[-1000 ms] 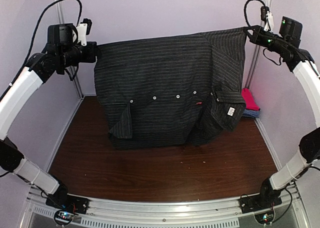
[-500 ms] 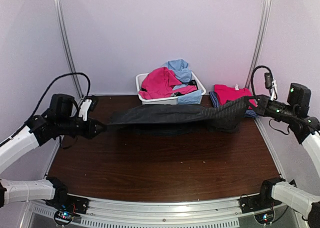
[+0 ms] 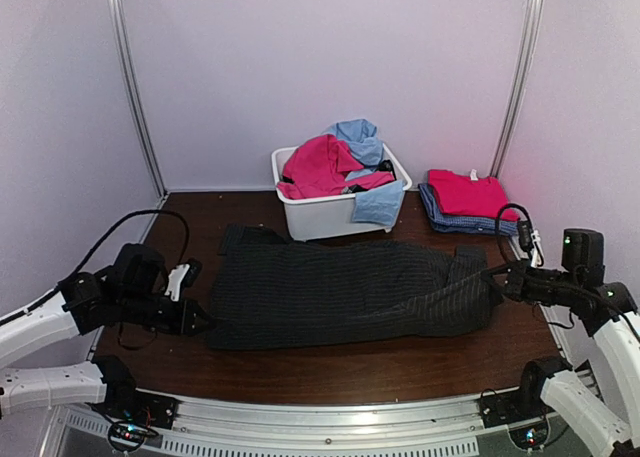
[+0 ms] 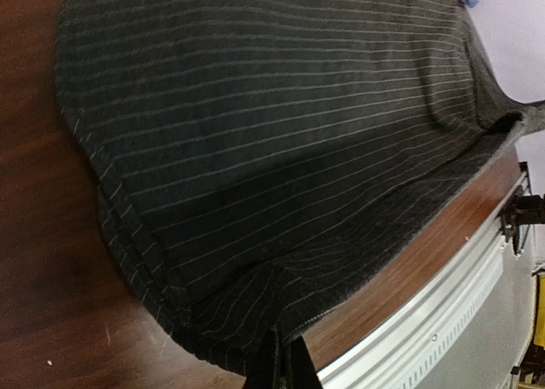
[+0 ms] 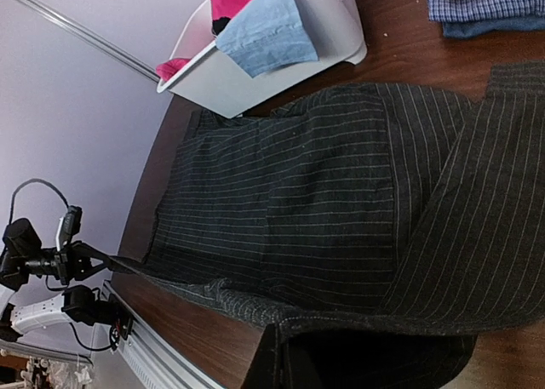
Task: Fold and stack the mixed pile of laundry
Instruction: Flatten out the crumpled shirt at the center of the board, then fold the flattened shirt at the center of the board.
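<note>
A black pinstriped garment (image 3: 345, 292) lies partly across the middle of the brown table (image 3: 330, 362), its near edge still held up. My left gripper (image 3: 203, 324) is shut on its near left corner (image 4: 255, 334), low over the wood. At the right end, my right gripper (image 3: 497, 275) is shut on the near right corner (image 5: 341, 325). The rest of the mixed laundry pile, pink-red (image 3: 320, 165) and light blue (image 3: 357, 137) cloth, fills the white tub (image 3: 330, 215) behind the garment. One light blue piece (image 5: 266, 31) hangs over the tub's front rim.
At the back right lies a stack with a pink-red garment (image 3: 465, 191) on top of folded blue checked cloth (image 3: 450, 223). The metal rail (image 3: 330, 417) runs along the table's near edge. Lilac walls close in the table on three sides.
Both arms swung down from high up and toward the near edge. The black garment, held hanging like a curtain, now lies partly on the table, its near edge still held up, and the tub and stack came into view.
</note>
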You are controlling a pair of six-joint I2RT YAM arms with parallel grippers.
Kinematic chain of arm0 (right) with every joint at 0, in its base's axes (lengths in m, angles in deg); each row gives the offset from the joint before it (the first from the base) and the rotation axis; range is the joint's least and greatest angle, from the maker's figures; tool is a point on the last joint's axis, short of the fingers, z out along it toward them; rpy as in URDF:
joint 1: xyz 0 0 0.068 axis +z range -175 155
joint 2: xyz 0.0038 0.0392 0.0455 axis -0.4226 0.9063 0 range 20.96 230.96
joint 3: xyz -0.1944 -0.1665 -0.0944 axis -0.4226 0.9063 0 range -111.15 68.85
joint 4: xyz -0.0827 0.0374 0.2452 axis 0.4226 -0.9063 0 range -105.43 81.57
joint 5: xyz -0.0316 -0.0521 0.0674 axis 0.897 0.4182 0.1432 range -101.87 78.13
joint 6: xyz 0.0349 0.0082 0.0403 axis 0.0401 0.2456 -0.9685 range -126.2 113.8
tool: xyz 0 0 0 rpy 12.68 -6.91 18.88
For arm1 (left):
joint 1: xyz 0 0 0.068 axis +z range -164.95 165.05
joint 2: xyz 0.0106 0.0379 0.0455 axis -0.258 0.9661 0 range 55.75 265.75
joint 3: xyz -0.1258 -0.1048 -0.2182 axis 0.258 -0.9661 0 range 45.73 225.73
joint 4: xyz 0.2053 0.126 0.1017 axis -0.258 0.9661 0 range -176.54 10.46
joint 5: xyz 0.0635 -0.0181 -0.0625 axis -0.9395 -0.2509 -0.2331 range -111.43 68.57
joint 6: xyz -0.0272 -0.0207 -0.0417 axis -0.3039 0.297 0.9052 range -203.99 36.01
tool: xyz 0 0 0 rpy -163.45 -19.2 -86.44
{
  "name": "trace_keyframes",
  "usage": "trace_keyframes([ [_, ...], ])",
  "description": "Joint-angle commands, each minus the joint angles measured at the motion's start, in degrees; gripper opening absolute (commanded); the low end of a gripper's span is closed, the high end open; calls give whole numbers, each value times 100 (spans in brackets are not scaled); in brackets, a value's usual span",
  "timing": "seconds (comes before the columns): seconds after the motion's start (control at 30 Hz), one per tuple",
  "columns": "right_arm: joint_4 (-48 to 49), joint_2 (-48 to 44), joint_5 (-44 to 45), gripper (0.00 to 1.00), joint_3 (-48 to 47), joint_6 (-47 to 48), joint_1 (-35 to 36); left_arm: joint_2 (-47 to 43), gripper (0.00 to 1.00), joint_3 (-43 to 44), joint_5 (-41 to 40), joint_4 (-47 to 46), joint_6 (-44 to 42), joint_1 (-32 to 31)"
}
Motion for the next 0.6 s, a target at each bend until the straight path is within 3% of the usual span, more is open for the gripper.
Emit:
trace_keyframes([
  [0.0, 191, -173, 324, 0, 490, -628, -18, 95, 0, -175, -857, 189, 688, -65],
  [0.17, 1055, 651, 391, 0, 657, -586, -13, 891, 0, 239, -1620, 64, 528, -65],
  [0.4, 1786, 1828, 227, 0, 592, -208, -2, 1723, 0, 399, -1776, -355, 282, -24],
  [0.57, 2433, 2441, -25, 0, 305, -30, 130, 2161, 0, 393, -1450, -792, -14, -13],
])
